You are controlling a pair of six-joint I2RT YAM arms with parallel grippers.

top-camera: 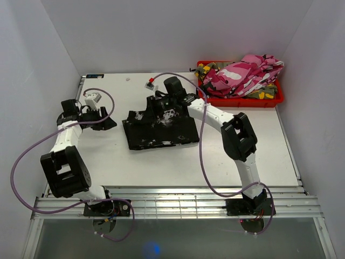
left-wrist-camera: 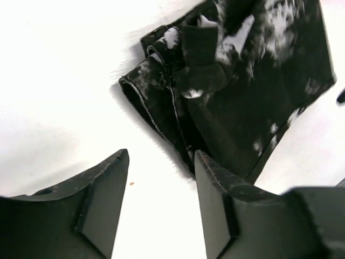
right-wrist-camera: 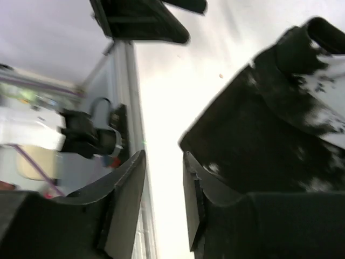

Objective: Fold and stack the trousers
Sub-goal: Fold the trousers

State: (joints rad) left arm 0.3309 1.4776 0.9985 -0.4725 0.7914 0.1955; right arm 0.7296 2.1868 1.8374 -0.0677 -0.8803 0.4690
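While the folded black, white-splotched cloth trousers [top-camera: 161, 132] lie on the bench [top-camera: 108, 156] left of the red plastic crate [top-camera: 237, 101], the left gripper [left-wrist-camera: 161, 155] beyond them and the right gripper [right-wrist-camera: 163, 155] over their left part both gape empty. Any low sweep could snag and unfold them

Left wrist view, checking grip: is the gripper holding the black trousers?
No, the left gripper stands open over bare table, the black trousers beside it.

Robotics lab: white booth walls [top-camera: 178, 32], table-bolted arms [top-camera: 66, 162].
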